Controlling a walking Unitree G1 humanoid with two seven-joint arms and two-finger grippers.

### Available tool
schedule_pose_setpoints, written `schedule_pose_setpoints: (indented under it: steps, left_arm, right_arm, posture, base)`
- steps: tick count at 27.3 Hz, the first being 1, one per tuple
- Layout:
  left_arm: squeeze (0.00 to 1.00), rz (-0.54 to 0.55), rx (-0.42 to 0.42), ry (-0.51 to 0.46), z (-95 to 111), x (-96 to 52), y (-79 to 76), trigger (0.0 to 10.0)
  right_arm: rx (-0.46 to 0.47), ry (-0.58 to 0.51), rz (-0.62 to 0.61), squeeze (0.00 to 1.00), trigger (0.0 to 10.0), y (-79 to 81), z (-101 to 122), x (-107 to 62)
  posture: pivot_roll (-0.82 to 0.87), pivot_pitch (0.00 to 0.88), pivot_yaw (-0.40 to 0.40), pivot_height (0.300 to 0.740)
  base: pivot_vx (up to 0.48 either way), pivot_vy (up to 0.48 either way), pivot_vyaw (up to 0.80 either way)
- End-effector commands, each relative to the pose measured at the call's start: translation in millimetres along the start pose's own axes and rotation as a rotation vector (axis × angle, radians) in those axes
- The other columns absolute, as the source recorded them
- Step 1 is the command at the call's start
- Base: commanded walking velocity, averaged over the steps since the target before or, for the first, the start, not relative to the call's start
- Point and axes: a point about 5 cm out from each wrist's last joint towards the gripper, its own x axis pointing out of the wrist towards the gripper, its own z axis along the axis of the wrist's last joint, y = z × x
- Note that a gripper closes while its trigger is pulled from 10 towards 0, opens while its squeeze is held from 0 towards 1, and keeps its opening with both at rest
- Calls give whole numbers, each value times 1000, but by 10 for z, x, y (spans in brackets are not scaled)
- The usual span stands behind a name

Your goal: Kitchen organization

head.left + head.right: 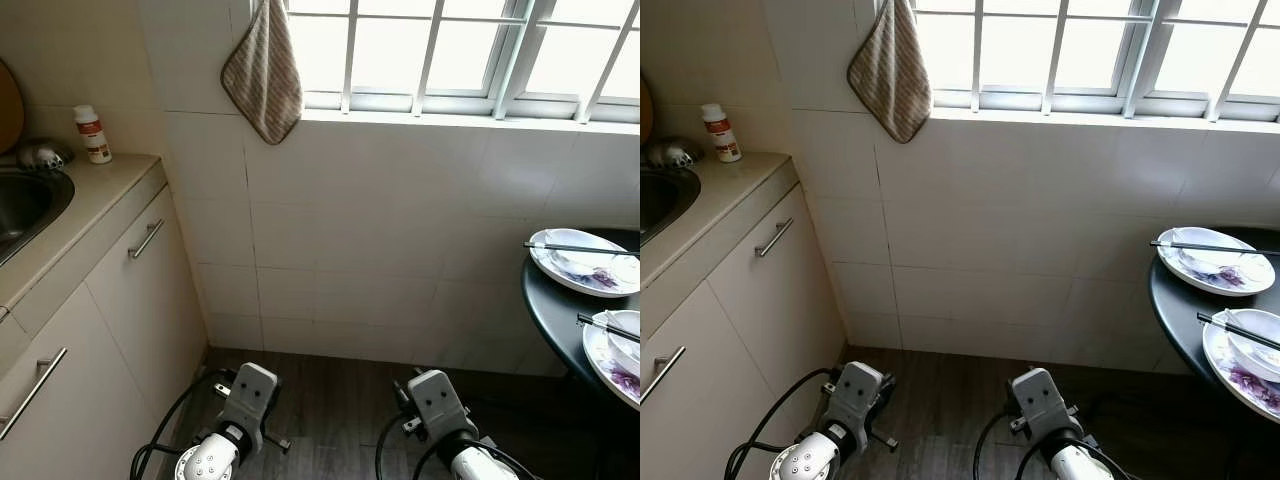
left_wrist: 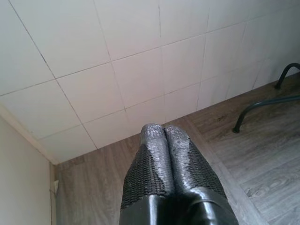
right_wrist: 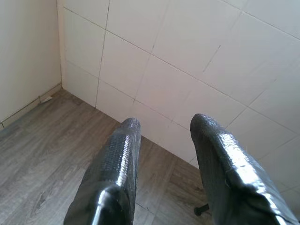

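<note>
The left gripper (image 2: 164,133) hangs low over the wood floor with its two fingers pressed together and nothing between them. The right gripper (image 3: 164,124) hangs beside it at the same height, its fingers spread apart and empty. Both point at the foot of the tiled wall (image 1: 400,230) straight ahead.

Out to the right of the right gripper and well above it stands a dark round table (image 1: 550,300) with two dirty plates: the far plate (image 1: 585,262) with a chopstick across it, and the near plate (image 1: 612,360), which carries a bowl (image 1: 628,340) and another chopstick. Out to the left of the left gripper and above it runs the counter (image 1: 90,200) with cupboard doors below, the sink (image 1: 25,205) set into it and a small white bottle (image 1: 92,134) at the back. A striped cloth (image 1: 264,72) hangs by the window above.

The step in hand looks like an approach, likely toward the dirty dishes. To do it well, turn to face the table squarely, raise the right arm above the rim before reaching, and take a plate level so the loose chopstick does not roll off.
</note>
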Motion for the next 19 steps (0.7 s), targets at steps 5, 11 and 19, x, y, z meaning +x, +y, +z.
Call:
schedule_pose_setpoints:
  steps: [5,11,19]
  left_arm:
    - [0,-20,28,-7,-34,-38,-27,10000]
    - [0,-38,7,24,-124,-38,-35,10000]
    - [0,-5,-44,21,-165,-60,-2,10000]
  right_arm:
    - [-33,5,-7,0,10000,44,-48,-35]
    - [-33,55,-40,0,10000,85,-128,-3]
    - [-9,145,-55,0,10000,136,-232,30]
  posture:
    - [50,0,-15,740]
    - [41,0,-5,740]
    - [27,0,1,740]
  base:
    - [0,0,0]
    - [0,0,0]
    - [0,0,0]
